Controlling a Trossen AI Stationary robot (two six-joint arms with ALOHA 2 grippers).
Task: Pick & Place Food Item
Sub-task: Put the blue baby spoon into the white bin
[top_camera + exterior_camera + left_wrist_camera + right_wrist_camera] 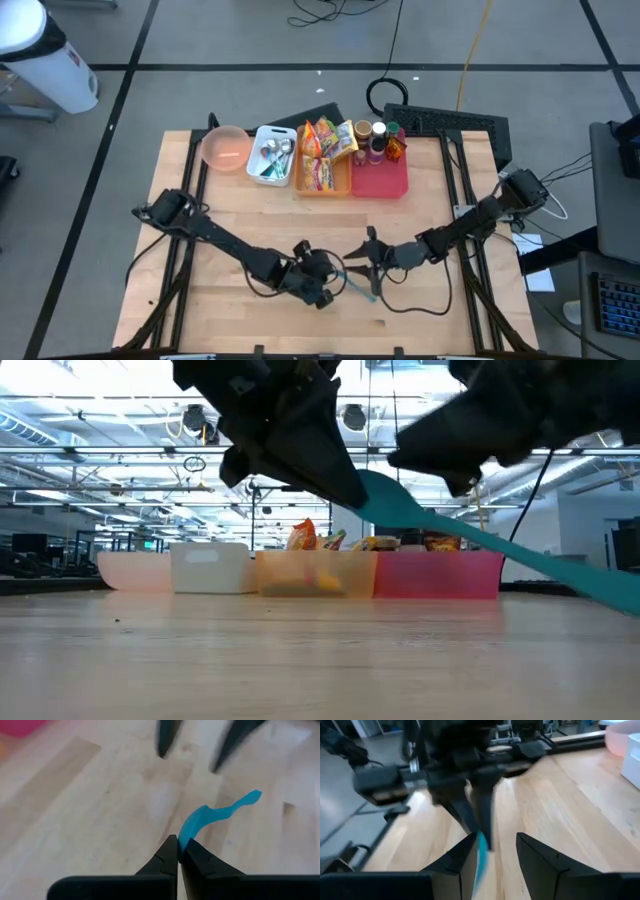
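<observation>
Two grippers meet over the near middle of the table (pixel 200 300), and the high view shows why: a blue spoon (pixel 361 285) spans the gap between them, so this looks like a hand-over or a joint hold rather than a plain pick. From above, the left gripper (pixel 327 283) sits at the spoon's left end and the right gripper (pixel 372 268) just beside its right part; the pink bowl (pixel 226 147), white tray (pixel 272 155), orange bin (pixel 322 158) of food packets and red bin (pixel 380 165) stand in a row at the far edge, well apart from both arms.

Low view adds height — the spoon (pixel 470 540) hangs clear of the wood, slanting down to the right, which the overhead picture cannot tell.

Left wrist view settles the grip: the left gripper (pixel 179 851) has its fingers pinched together on one end of the spoon (pixel 210 815), the rest curving away over bare table toward the other arm's two dark fingers.

Right wrist view shows the right gripper (pixel 492 852) with its fingers parted, the spoon (pixel 481 857) standing in the gap near one finger; whether it touches them I cannot tell. I judge nothing is held there. No food item is in either gripper; the packets lie in the orange bin.
</observation>
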